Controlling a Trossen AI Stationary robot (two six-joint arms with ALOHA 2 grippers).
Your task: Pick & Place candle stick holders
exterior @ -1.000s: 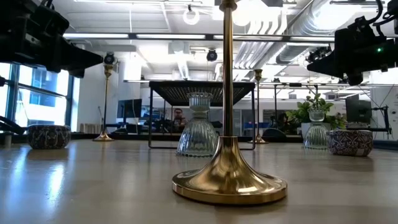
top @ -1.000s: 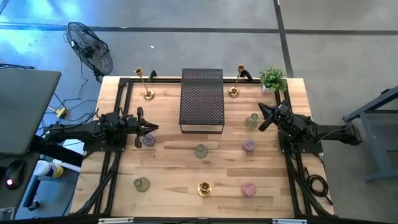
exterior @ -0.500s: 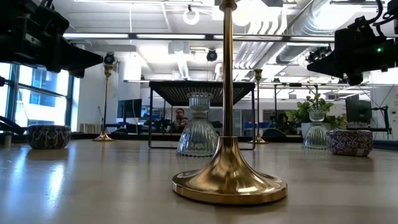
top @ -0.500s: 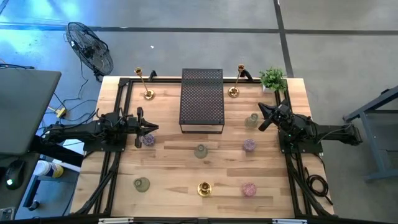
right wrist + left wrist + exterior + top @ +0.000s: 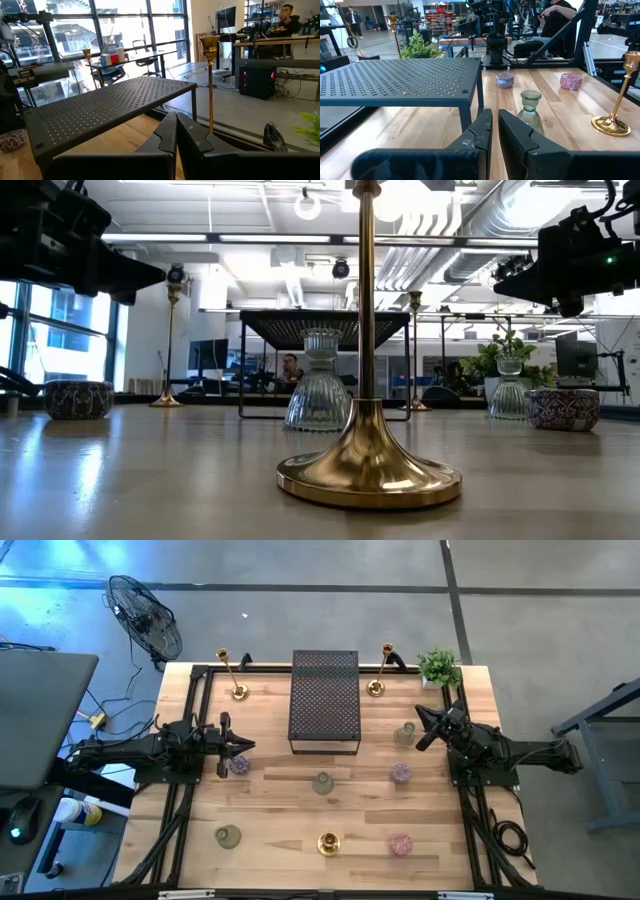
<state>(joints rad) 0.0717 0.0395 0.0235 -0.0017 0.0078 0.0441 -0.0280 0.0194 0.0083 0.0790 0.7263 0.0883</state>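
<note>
Three gold candlesticks stand on their round bases: far left, far right and near centre, the last filling the low view. Three pink-purple glass cups and three pale green ones stand on the table. My left gripper is shut and empty, raised beside the left pink cup. My right gripper is shut and empty, raised beside the far right green cup.
A black mesh stand stands at the far centre between the two far candlesticks. A small green potted plant is at the far right corner. Bare wood lies between the cups. People show in the room beyond.
</note>
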